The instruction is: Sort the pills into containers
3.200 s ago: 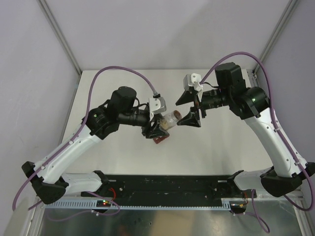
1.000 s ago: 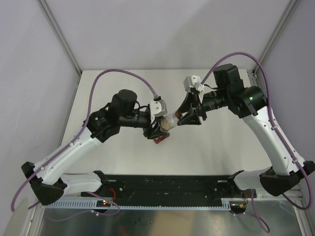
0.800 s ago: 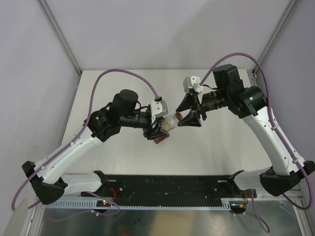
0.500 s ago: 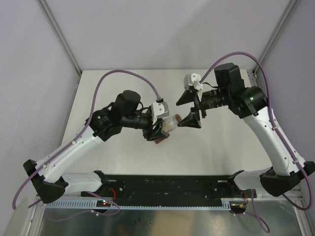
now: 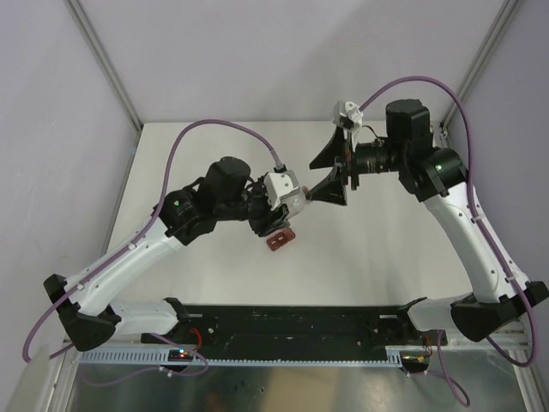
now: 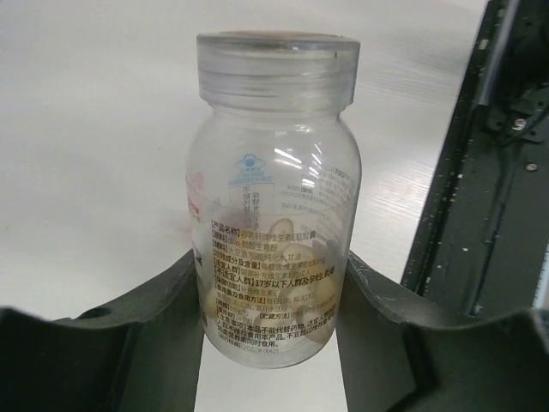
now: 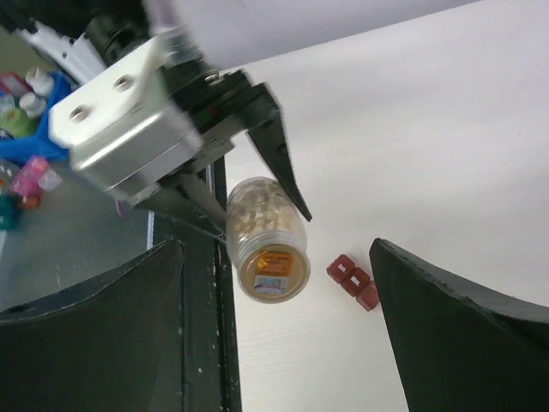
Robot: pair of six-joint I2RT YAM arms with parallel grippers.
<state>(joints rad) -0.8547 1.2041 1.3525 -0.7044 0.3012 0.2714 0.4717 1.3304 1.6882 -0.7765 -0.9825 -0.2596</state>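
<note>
Three containers [image 5: 280, 239] near left hand [image 5: 293, 206], touching.

The left arm [image 5: 129, 253] and the right arm [image 5: 467, 227] have smooth white shells on their long links and bulky black housings at the joints. Each ends in a black foot [image 5: 81, 322] at the near edge. A purple cable [image 5: 214, 127] arches over each arm to its wrist. A small green light [image 5: 177, 203] glows on a black joint. The left hand [image 5: 292, 206] carries a pale grey block [image 7: 120, 129] with two round screw holes. The right hand [image 5: 336, 172] has broad, black, wedge-shaped fingers [image 7: 463, 326].
</note>
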